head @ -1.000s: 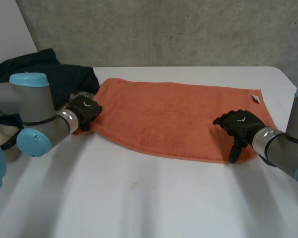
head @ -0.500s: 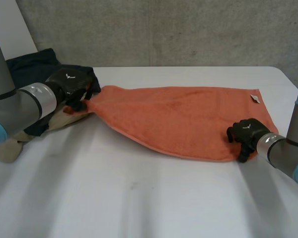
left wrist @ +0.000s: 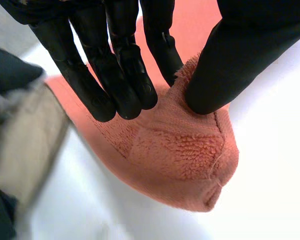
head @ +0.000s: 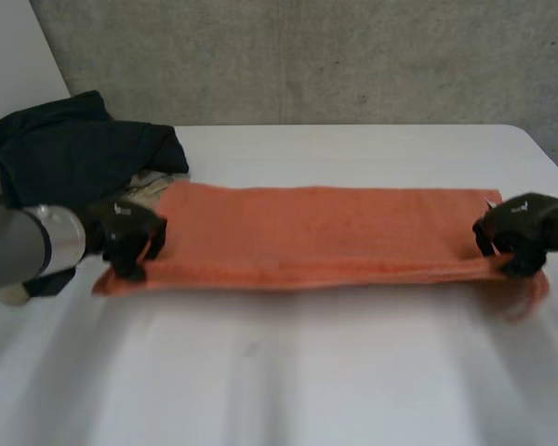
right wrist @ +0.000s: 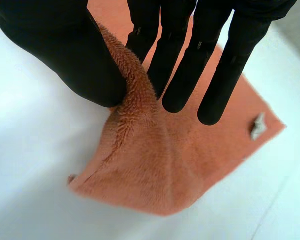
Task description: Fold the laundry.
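Note:
An orange towel [head: 325, 232] lies stretched across the white table [head: 288, 372], its front edge lifted. My left hand [head: 126, 237] pinches the towel's left end. In the left wrist view the towel [left wrist: 180, 150] is bunched between the thumb and fingers [left wrist: 125, 65]. At the opposite end my right hand [head: 519, 232] grips the right end. In the right wrist view the towel [right wrist: 165, 160] is pinched between thumb and fingers [right wrist: 190, 55], and a small white label [right wrist: 258, 126] sits near its corner.
A dark navy garment [head: 79, 149] is heaped at the table's back left, with a beige cloth [head: 153, 181] under it, close to my left hand. In the left wrist view the beige cloth [left wrist: 25, 140] lies beside the towel's end.
My right hand closed on the towel's right end and moved outward. My left hand drew the left end toward the front. The towel went from spread flat to having its front edge lifted and pulled taut.

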Tool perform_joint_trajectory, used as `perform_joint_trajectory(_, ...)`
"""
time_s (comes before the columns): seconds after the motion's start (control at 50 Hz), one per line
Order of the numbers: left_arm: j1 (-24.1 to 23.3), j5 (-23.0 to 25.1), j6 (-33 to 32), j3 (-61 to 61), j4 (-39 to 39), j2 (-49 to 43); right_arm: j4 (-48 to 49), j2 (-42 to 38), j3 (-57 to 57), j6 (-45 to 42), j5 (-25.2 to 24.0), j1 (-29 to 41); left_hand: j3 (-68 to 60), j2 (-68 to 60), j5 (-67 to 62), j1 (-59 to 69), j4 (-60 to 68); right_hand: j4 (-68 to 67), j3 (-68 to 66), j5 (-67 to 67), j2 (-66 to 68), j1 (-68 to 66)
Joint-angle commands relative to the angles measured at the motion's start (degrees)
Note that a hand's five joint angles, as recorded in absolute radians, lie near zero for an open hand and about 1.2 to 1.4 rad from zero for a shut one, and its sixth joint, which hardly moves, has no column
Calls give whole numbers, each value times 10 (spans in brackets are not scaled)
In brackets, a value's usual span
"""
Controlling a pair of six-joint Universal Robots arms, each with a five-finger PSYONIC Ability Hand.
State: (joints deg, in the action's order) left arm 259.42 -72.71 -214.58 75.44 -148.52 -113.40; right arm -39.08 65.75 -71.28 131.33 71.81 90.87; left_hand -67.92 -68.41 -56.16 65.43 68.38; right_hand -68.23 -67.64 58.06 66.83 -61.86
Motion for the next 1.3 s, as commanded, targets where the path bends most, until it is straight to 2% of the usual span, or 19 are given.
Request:
perform_joint_trajectory(0.02,1,-3,-55,7,-34,-77,-101,-78,63,-105,29,23,-121,-116,-138,146,116,-118,-124,119,132,-181)
perform_joint_trajectory(0.14,-20,-30,15,-142,-57,-154,30,-105,136,-65,39,41,-121,-116,-138,146,116,-118,-124,119,132,-181)
perform_joint_trajectory(0.18,-31,-30,43,-200,-59,-156,79,-105,168,-51,39,48,-121,-116,-138,146,116,-118,-124,119,132,-181)
perform_joint_trajectory(0.24,-50,-35,107,-315,-74,-134,205,-99,230,2,41,55,-121,-116,-138,146,116,-118,-124,119,132,-181)
perform_joint_trajectory(0.26,-54,-44,142,-368,-96,-122,274,-90,255,40,42,55,-121,-116,-138,146,116,-118,-124,119,132,-181)
perform_joint_trajectory(0.3,-57,-59,179,-414,-130,-108,346,-79,273,81,44,54,-121,-116,-138,146,116,-118,-124,119,132,-181)
perform_joint_trajectory(0.32,-58,-84,209,-451,-175,-97,384,-74,278,105,46,52,-121,-116,-138,146,116,-118,-124,119,132,-181)
perform_joint_trajectory(0.34,-59,-98,223,-463,-202,-91,457,-64,280,151,46,47,-121,-116,-138,146,116,-118,-124,119,132,-181)
perform_joint_trajectory(0.4,-59,-152,255,-485,-282,-76,564,-55,282,224,45,38,-121,-116,-138,146,116,-118,-124,119,132,-181)
perform_joint_trajectory(0.42,-60,-160,256,-487,-293,-75,572,-54,283,235,45,35,-121,-116,-138,146,116,-118,-124,119,132,-181)
perform_joint_trajectory(0.46,-61,-163,251,-486,-302,-75,566,-54,287,249,42,31,-121,-116,-138,146,116,-118,-124,119,132,-181)
perform_joint_trajectory(0.62,-66,-165,225,-418,-273,-91,430,-70,293,256,-7,29,-121,-116,-138,146,116,-118,-124,119,132,-181)
perform_joint_trajectory(0.78,-51,-146,225,-234,-270,-93,318,-100,217,248,-78,20,-121,-116,-138,146,116,-118,-124,119,132,-181)
perform_joint_trajectory(0.86,-51,-126,218,-156,-278,-107,307,-132,160,230,-88,19,-121,-116,-138,146,116,-118,-124,119,132,-181)
perform_joint_trajectory(1.0,-49,-111,184,-93,-294,-133,306,-190,107,192,-72,10,-121,-116,-138,146,116,-118,-124,119,132,-181)
perform_joint_trajectory(1.14,-42,-106,165,-74,-294,-131,303,-198,73,214,-10,-5,-121,-116,-138,146,116,-118,-124,119,132,-181)
perform_joint_trajectory(1.24,-44,-101,165,-68,-294,-119,306,-186,54,268,22,-12,-121,-116,-138,146,116,86,80,-84,-72,22)
perform_joint_trajectory(1.26,-44,-100,166,-65,-295,-117,307,-184,48,283,32,-15,-121,-116,-138,146,116,204,198,-203,-190,141)
perform_joint_trajectory(1.3,-44,-100,166,-64,-295,-115,308,-180,43,295,40,-17,-121,-116,-138,146,116,236,230,-234,-222,172)
